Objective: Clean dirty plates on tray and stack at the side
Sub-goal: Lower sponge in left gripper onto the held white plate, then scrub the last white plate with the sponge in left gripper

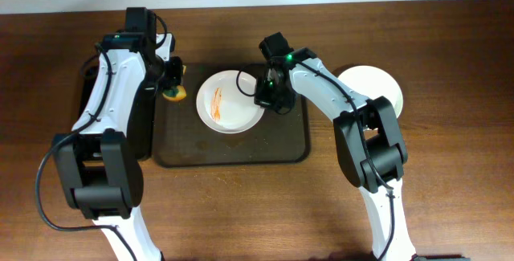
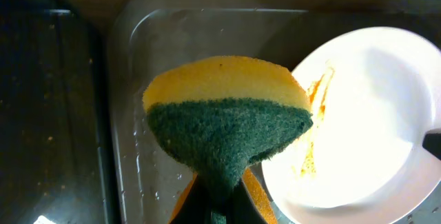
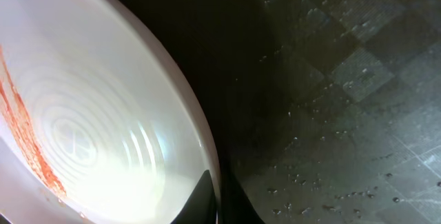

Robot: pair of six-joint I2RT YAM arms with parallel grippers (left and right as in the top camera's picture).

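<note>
A white plate (image 1: 230, 100) streaked with orange sauce sits on the dark brown-grey tray (image 1: 281, 144). My right gripper (image 1: 263, 94) is shut on that plate's right rim; the right wrist view shows the rim (image 3: 200, 127) pinched between the fingers (image 3: 219, 207). My left gripper (image 1: 171, 80) is shut on a yellow and green sponge (image 2: 227, 120) and holds it over the tray's left end, just left of the plate (image 2: 365, 120). A clean white plate lies on the table right of the tray.
A narrower glossy black tray (image 1: 143, 124) lies left of the big tray, under my left arm; it also shows in the left wrist view (image 2: 48, 107). The tray floor (image 3: 344, 100) is wet with droplets. Brown wooden table (image 1: 450, 173) surrounds everything.
</note>
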